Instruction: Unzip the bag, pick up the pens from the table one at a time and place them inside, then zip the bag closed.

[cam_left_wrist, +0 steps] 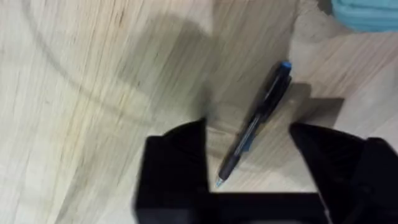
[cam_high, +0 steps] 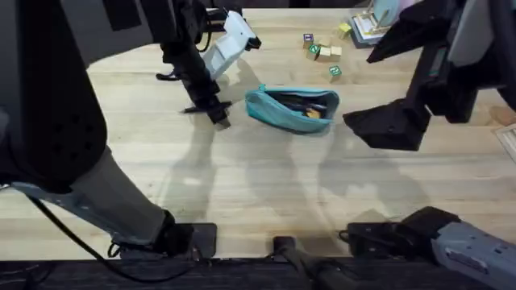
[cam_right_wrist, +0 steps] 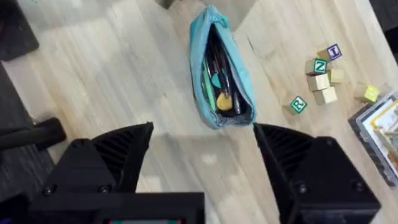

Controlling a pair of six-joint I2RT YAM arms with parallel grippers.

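In the overhead view, the teal bag (cam_high: 292,108) is seen lying unzipped near the middle of the table (cam_high: 258,193), with dark items visible through its open top. The left gripper (cam_high: 216,114) is lowered to the tabletop just to the left of the bag, while the right gripper (cam_high: 387,125) is held above the table to the bag's right. Small lettered blocks (cam_high: 321,53) are scattered behind the bag.

In the left wrist view, a dark pen (cam_left_wrist: 255,121) with a blue cap end is seen lying flat on the wood, between the two black fingers (cam_left_wrist: 177,162) of the left gripper (cam_left_wrist: 249,163). The jaws are spread wide on either side of it and are not touching it. A corner of the bag (cam_left_wrist: 367,14) is seen nearby.

In the right wrist view, the bag (cam_right_wrist: 219,74) is shown open, with pens and a yellow item inside. The right gripper (cam_right_wrist: 202,146) is held above it, its jaws wide and empty. The blocks (cam_right_wrist: 320,74) are seen beside the bag.
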